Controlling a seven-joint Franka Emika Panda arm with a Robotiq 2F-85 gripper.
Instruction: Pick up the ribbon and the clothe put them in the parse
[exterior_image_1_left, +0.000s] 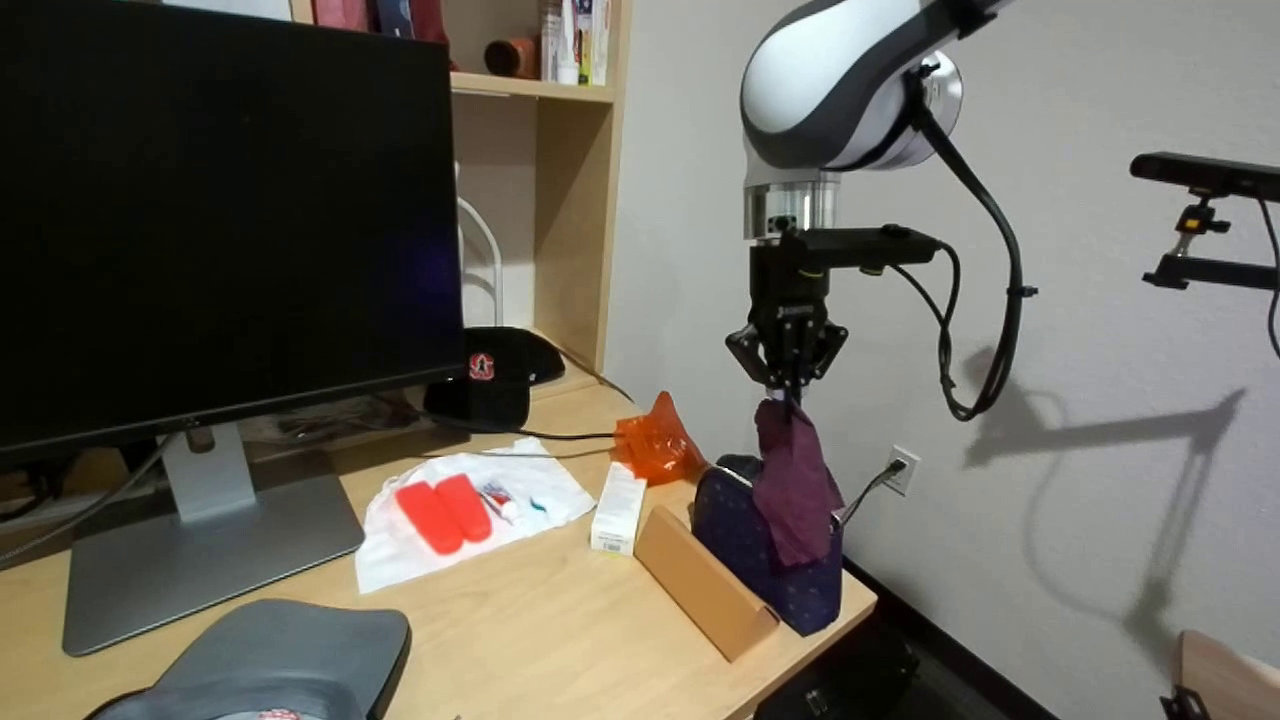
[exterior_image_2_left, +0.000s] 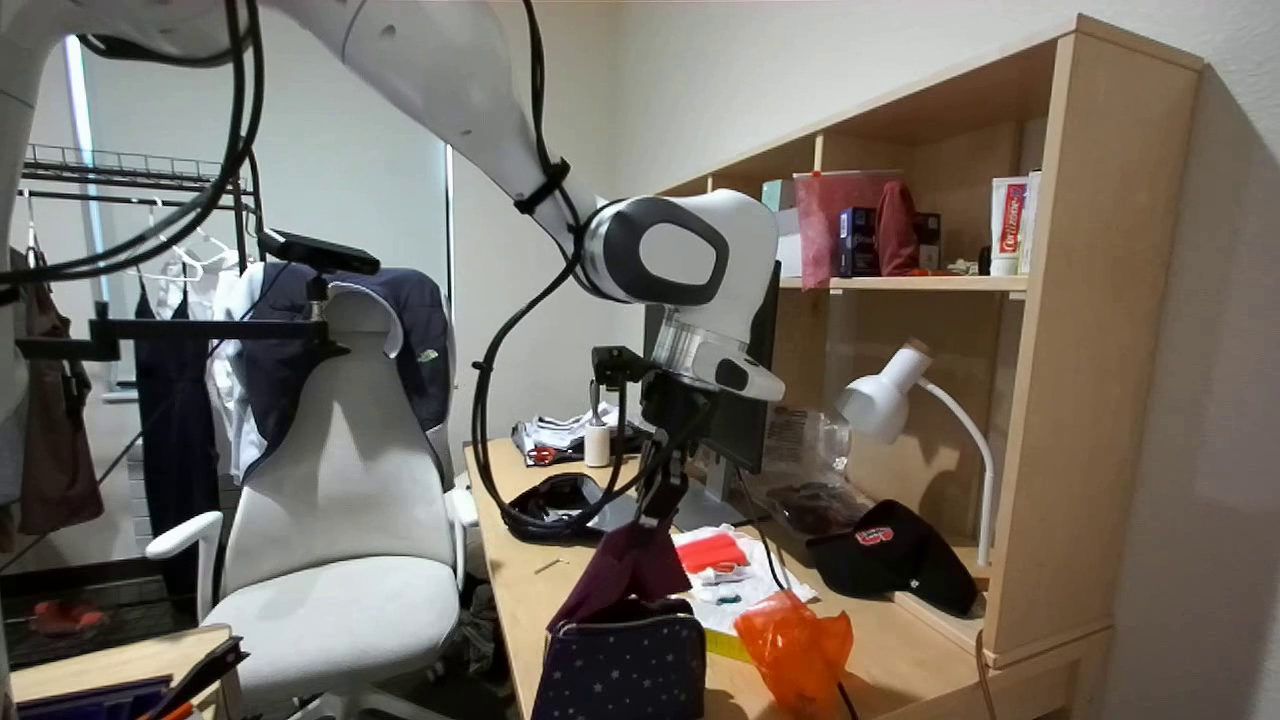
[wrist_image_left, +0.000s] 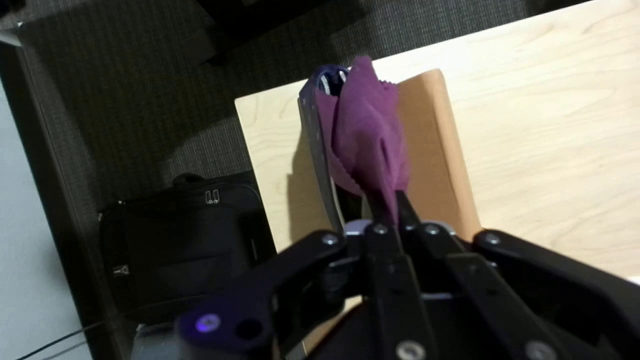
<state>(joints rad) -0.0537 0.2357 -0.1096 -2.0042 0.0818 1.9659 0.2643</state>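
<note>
In an exterior view, a black two-fingered robot gripper (exterior_image_1_left: 792, 400) points down at centre right, its fingers pinched together on the top of a soft purple-maroon fabric cloth (exterior_image_1_left: 797, 480). The cloth hangs over a rounded dark navy fabric purse (exterior_image_1_left: 735, 535) standing in the lower right, near the corner of a light wood desk (exterior_image_1_left: 540, 630) and just beside a long tan folded panel (exterior_image_1_left: 700, 590). Here the cloth's lower end falls across the purse's near face. In the wrist view, the purse's zip-edged mouth opens at upper centre; one fold of cloth seems to dip into it, while the rest spreads over the side toward the panel. How much is truly inside cannot be told. The cloth, then, appears lifted and brought to the purse but not put away; tucking it in and letting go would remain. The ribbon cannot be made out in any view: it may be in the purse, whose inside is mostly hidden, so that half of the task is unconfirmed.
</note>
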